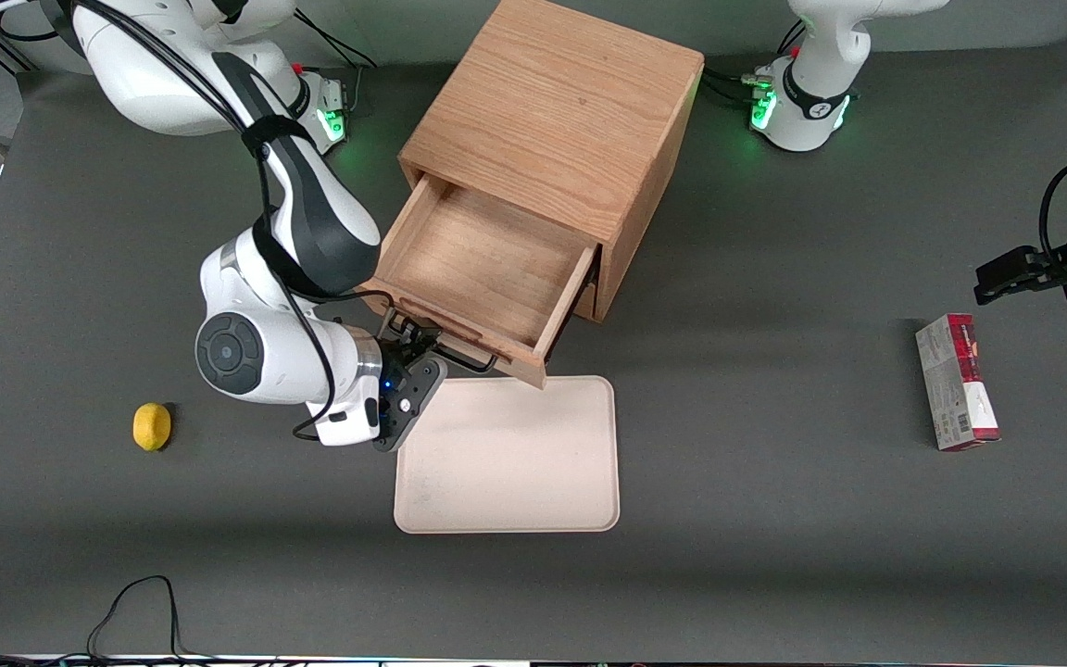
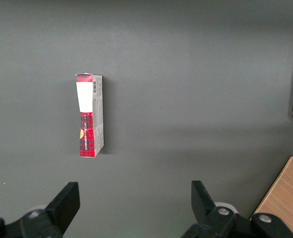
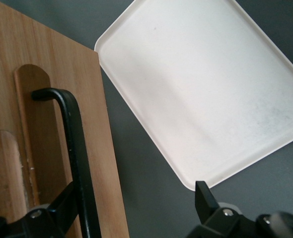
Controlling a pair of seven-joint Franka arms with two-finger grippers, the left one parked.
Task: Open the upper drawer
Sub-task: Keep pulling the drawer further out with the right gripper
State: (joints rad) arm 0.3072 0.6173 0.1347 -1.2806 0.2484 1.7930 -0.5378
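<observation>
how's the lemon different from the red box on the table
The lemon is small, round and plain yellow; the red box is larger, long and flat-sided, red plaid with white. The lemon lies toward the working arm's end, the red box toward the parked arm's. The gripper at the upper drawer touches neither. Both rest on the table.

you're looking down on a dark grey matte table under soft, even light. broad faint shadows band its surface, and black cables trail at its near edge
</observation>
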